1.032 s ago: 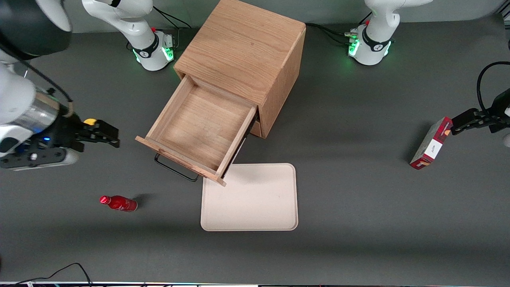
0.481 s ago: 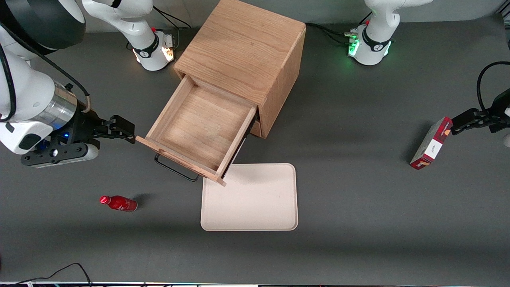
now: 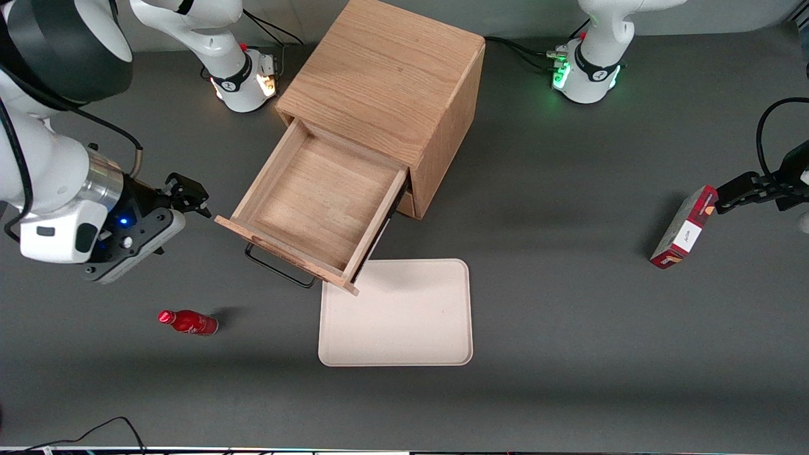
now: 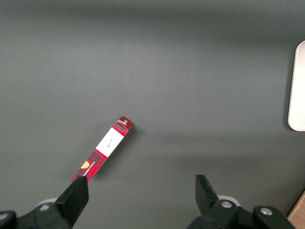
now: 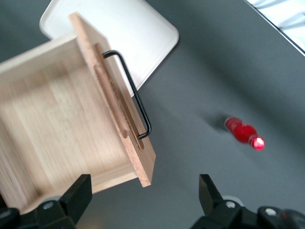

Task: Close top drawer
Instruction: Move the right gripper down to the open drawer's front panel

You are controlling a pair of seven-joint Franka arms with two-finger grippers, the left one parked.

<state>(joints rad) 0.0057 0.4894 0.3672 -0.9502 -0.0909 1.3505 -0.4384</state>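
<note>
The top drawer (image 3: 319,202) of the light oak cabinet (image 3: 385,76) stands pulled far out and is empty. Its flat front (image 3: 284,253) carries a thin black wire handle (image 3: 278,270). My gripper (image 3: 193,199) hovers just beside the front's corner at the working arm's end, well above the drawer, not touching it. In the right wrist view the drawer (image 5: 57,124), its handle (image 5: 133,95) and that corner of its front (image 5: 145,171) show. The gripper (image 5: 144,191) is open there, and the corner lies just ahead of the gap between its fingers (image 5: 81,191).
A cream tray (image 3: 398,316) lies flat on the table just in front of the drawer, partly under its front corner. A small red bottle (image 3: 188,322) lies on its side nearer the front camera than my gripper. A red box (image 3: 684,227) stands toward the parked arm's end.
My gripper travelled toward the drawer and now sits by the corner of its front. The wrist has turned over the last half second. The drawer has not moved.
</note>
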